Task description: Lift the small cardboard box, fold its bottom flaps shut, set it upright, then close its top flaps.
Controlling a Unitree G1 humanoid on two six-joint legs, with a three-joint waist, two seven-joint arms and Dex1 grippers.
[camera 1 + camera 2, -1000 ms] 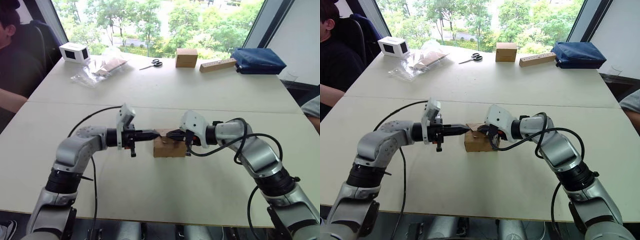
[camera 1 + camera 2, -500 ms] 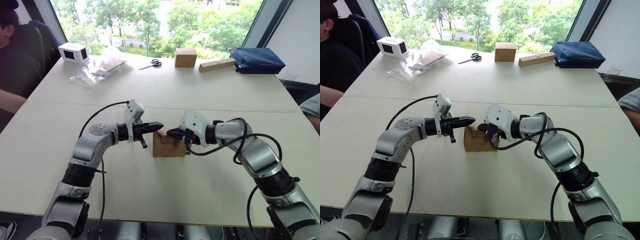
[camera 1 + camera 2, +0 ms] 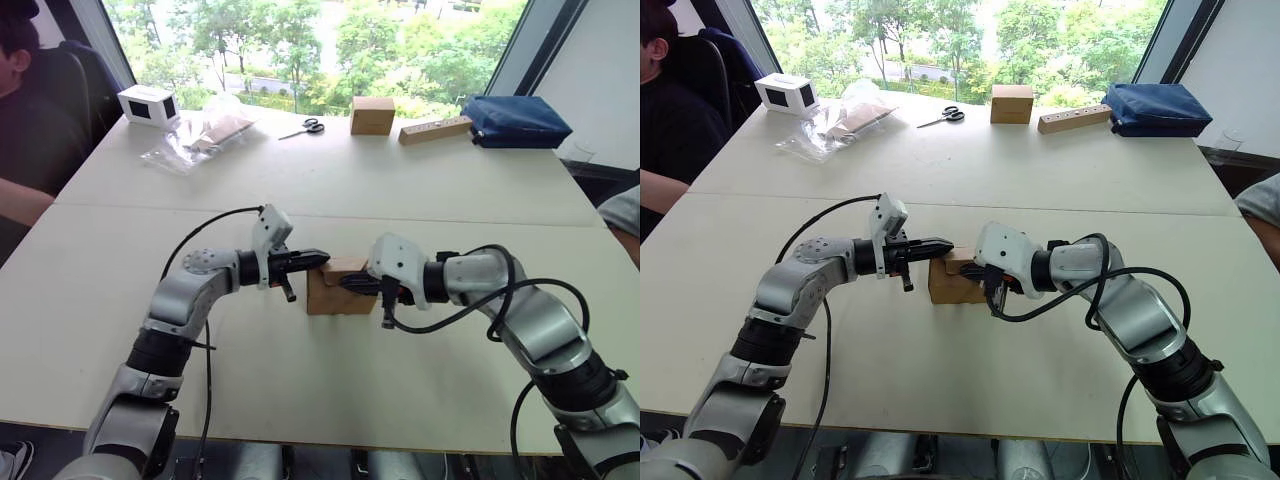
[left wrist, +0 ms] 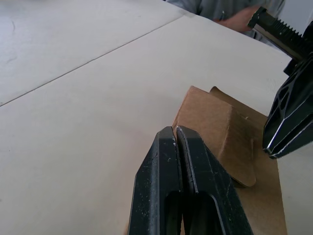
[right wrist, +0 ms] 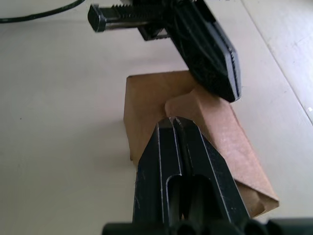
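Tabletop: both closed grippers (image 3: pixel 318 259) (image 3: pixel 350 283) meet over box (image 3: pixel 335 297).

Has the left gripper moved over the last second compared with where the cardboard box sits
Yes. The left gripper has swung in toward the small cardboard box, from beside its left edge to over its top, fingers shut.

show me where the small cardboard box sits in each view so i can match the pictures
Left eye view: the small cardboard box is at the centre, between the two grippers.
Right eye view: the box is just left of centre.
Left wrist view: it lies beyond the shut fingertips.
Right wrist view: it lies under the shut fingertips.
Shared landmark: the raised flap on top.
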